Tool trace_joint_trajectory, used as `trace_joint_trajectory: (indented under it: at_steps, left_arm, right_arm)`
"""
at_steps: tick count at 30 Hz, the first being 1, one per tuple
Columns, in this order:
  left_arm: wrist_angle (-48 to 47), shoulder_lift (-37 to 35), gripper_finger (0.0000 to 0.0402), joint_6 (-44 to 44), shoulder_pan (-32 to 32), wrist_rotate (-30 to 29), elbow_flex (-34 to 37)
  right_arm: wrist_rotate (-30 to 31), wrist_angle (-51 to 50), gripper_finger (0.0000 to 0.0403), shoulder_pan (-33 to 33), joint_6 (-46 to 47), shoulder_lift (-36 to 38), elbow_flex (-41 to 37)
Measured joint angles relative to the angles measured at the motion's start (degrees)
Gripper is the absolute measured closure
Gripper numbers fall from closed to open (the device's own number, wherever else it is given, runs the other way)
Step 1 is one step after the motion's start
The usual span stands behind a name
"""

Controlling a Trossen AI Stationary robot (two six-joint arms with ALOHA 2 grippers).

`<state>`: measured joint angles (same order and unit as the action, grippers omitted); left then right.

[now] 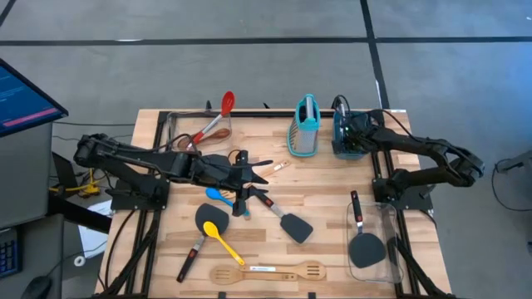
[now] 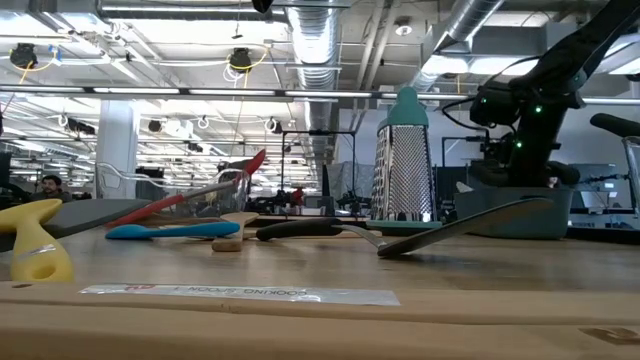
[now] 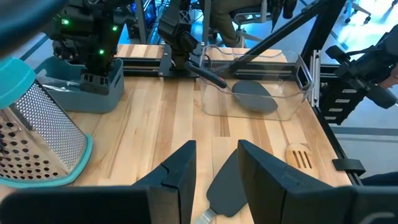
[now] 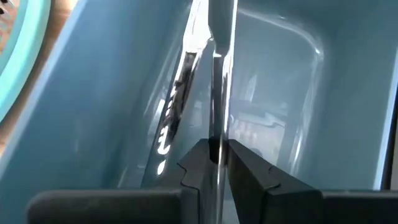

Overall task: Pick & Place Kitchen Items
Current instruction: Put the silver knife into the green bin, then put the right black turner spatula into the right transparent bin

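Cutlery is what I have in hand: a thin metal piece (image 4: 219, 81), knife or handle I cannot tell, stands upright between my right gripper's (image 4: 217, 163) fingers, down inside the teal bin (image 4: 93, 118) at the back right of the table. My jaws are narrow but opening around its shaft, so I judge it is being released. Another shiny metal utensil (image 4: 177, 93) already leans along the bin's wall just beside it.

The risks I see from here: as I let go while the piece stands this steep, it could topple against the rim and tip out, or clatter onto the one already lying there. If I lift away before my fingers part fully, I may drag it back out with me. The bin is narrow, and my wrist could knock its wall and shove it toward the teal box grater (image 1: 304, 126) standing just beside it.

My left gripper (image 3: 214, 174) hovers with fingers parted and empty over the table's middle, above a black spatula (image 3: 225, 190). Utensils crowd there, so a careless descent could scatter the blue spoon (image 1: 218, 195) and its neighbours.
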<state>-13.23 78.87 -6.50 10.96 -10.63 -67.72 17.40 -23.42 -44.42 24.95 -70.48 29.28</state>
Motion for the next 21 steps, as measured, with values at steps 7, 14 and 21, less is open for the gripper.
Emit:
trace_joint_trajectory:
  at_steps: [7, 14, 21]
  left_arm:
    - [-0.22, 0.02, 0.0298, 0.0, 0.0, 0.0, 0.0]
    - [-1.14, 0.01, 0.0298, 0.0, 0.0, 0.01, 0.0]
    - [-1.44, 0.02, 0.0298, 0.0, 0.0, 0.0, 0.02]
  right_arm:
    - [-0.06, -0.84, 0.0341, 0.0, -2.19, 1.26, 1.04]
    - [-0.63, -9.34, 0.0348, 1.03, -3.51, 6.5, 10.29]
    - [-1.85, -19.12, 0.0357, 7.71, -4.54, 13.69, 20.2]
